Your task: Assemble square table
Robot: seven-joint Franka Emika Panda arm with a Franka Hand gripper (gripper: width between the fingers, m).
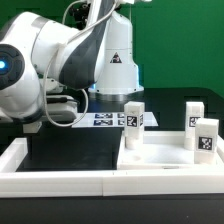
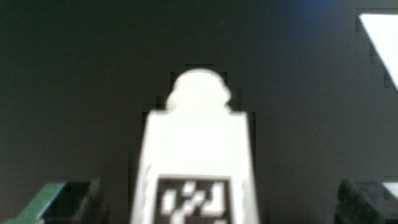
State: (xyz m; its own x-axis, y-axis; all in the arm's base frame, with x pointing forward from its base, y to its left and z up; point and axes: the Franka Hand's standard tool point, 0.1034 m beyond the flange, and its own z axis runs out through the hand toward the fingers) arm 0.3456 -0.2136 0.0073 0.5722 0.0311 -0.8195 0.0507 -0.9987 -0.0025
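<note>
Exterior view: slab (image 1: 165, 160) sits in the lower right of the frame, up against the white border wall (image 1: 60, 172). Three legs stand on or at it: one at centre (image 1: 134, 124), one at upper right (image 1: 194, 113), one at right (image 1: 206, 140). I cannot tell from here whether any of them is screwed home. The marker board (image 1: 105, 120) lies behind, at the arm's base. The arm fills the upper left; its gripper is hidden from this camera.

Wrist view: a fourth leg (image 2: 196, 150) fills the centre, tag toward the lens, rounded peg end pointing away. The two black fingertips (image 2: 64, 200) show at the bottom corners, well apart, with clear gaps to the leg on both sides. So the gripper (image 2: 210, 202) is spread and holds nothing.

Judgement: I am in the approach to grasp this leg. Next move calls for closing across its flat sides. Risk: an off-centre close would twist it.
</note>
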